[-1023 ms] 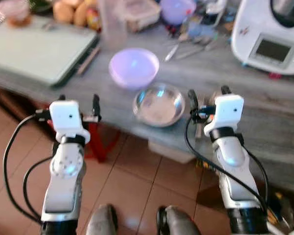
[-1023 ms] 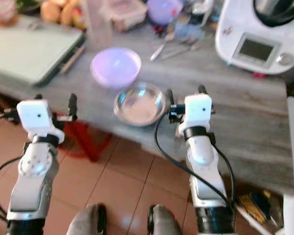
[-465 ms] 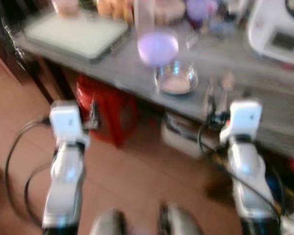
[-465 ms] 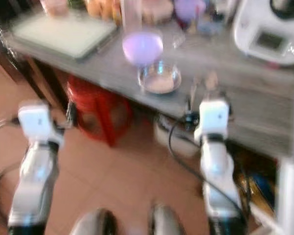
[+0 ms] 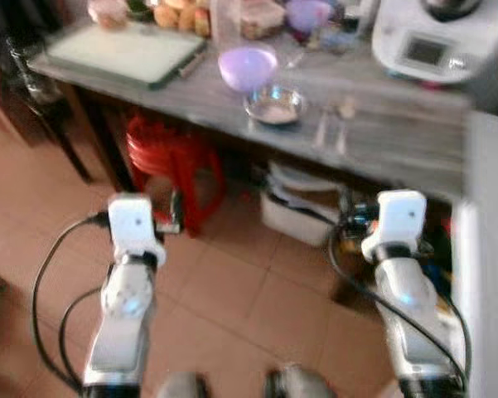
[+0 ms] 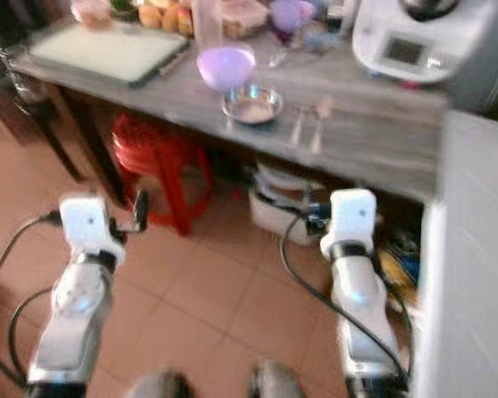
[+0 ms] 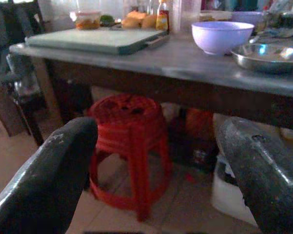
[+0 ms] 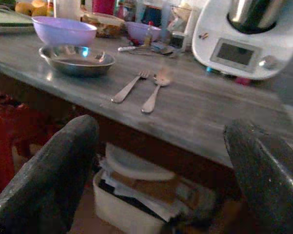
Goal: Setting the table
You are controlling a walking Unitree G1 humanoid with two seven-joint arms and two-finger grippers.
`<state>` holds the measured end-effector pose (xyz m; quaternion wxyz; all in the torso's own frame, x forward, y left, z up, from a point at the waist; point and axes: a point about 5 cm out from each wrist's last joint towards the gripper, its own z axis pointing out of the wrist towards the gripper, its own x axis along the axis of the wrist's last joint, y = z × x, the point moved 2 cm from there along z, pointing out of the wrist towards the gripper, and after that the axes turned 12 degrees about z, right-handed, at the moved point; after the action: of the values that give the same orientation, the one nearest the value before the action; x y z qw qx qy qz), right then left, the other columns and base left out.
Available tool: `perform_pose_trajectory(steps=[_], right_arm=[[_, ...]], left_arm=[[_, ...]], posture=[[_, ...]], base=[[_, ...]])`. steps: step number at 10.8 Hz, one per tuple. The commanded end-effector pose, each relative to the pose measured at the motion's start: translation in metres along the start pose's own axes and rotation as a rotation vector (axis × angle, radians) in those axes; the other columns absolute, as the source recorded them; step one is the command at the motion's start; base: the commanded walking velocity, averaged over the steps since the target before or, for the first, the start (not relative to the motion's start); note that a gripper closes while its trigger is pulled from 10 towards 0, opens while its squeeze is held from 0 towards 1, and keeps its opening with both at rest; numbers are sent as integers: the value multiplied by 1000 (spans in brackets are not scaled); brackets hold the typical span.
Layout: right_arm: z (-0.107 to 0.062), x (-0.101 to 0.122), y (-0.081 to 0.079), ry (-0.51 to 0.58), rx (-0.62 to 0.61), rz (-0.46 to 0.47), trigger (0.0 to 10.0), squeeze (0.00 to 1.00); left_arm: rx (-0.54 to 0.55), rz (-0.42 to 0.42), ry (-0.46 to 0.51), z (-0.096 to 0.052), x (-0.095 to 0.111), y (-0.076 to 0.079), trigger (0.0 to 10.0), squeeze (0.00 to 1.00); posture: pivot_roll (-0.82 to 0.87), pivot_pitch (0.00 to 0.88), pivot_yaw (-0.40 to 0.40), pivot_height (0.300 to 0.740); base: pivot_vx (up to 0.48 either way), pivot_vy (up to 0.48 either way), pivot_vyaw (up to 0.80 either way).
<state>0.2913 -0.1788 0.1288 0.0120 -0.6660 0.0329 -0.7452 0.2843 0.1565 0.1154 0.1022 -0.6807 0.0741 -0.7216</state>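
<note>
Both arms hang out over the tiled floor, short of the bench (image 5: 398,124). The left gripper (image 7: 156,161) and right gripper (image 8: 161,161) have jaws spread wide, holding nothing. On the bench, a steel bowl (image 8: 78,58) sits beside a purple bowl (image 8: 63,30), with a fork (image 8: 129,87) and spoon (image 8: 156,90) nearby.

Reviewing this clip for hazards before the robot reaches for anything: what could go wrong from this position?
Risks, as a judgement:
1. The metal bowl sits near the table's front edge; a clumsy reach could push it off.
2. The fork and spoon lie flat and close together, so they may be hard to grip singly.
3. The red stool and white bin under the table could catch the feet when stepping in. The left gripper and right gripper are open, above table height.
</note>
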Motion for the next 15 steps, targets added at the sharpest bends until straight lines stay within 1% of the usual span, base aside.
perform_pose_trajectory(steps=[1, 2, 4, 5, 7, 9, 11, 12, 13, 15], right_arm=[[1, 5, 0, 21, -2, 8, 10000, 0], [1, 6, 0, 34, 1, 7, 10000, 0], [3, 11, -1, 53, 10, -8, 10000, 0], [8, 5, 0, 32, -13, 16, 10000, 0], [12, 3, 0, 27, -17, 20, 10000, 0], [11, -7, -2, -2, -19, 35, 10000, 0], [20, 5, -11, 48, 8, 39, 10000, 0], [23, 9, -13, 58, 10, 39, 10000, 0], [22, 9, -13, 58, 25, 39, 10000, 0], [21, 10, -12, 65, 29, 35, 10000, 0]], left_arm=[[-3, 1, -1, -1, -2, 0, 10000, 0], [-10, 4, -1, -1, -3, 1, 10000, 0], [-18, 13, 11, 3, -1, 2, 10000, 0], [-41, -33, -15, -3, -8, 10, 10000, 0], [-80, -80, -13, -10, -6, 25, 10000, 0], [-69, -105, -20, -9, -9, 19, 10000, 0], [-93, -104, 29, -6, 1, 19, 10000, 0], [-94, -109, 40, -3, 5, 20, 10000, 0], [-109, -117, 62, 0, 10, 22, 10000, 0], [-117, -122, 74, 3, 12, 23, 10000, 0]], posture=[[-43, 67, -11, 740], [-46, 67, -10, 740], [-48, 75, -12, 740], [-38, 64, -8, 740], [-25, 61, -14, 740], [-6, 69, -17, 740], [-13, 90, 1, 740], [-16, 93, -4, 740], [-17, 95, -6, 740], [-26, 101, -7, 740]], base=[[-319, 0, 0], [-319, 0, 0], [0, 0, 0], [0, 0, -550], [0, 0, -662], [0, 0, -800], [0, 0, -800], [0, 0, -800], [0, 0, -800], [141, -129, 0]])
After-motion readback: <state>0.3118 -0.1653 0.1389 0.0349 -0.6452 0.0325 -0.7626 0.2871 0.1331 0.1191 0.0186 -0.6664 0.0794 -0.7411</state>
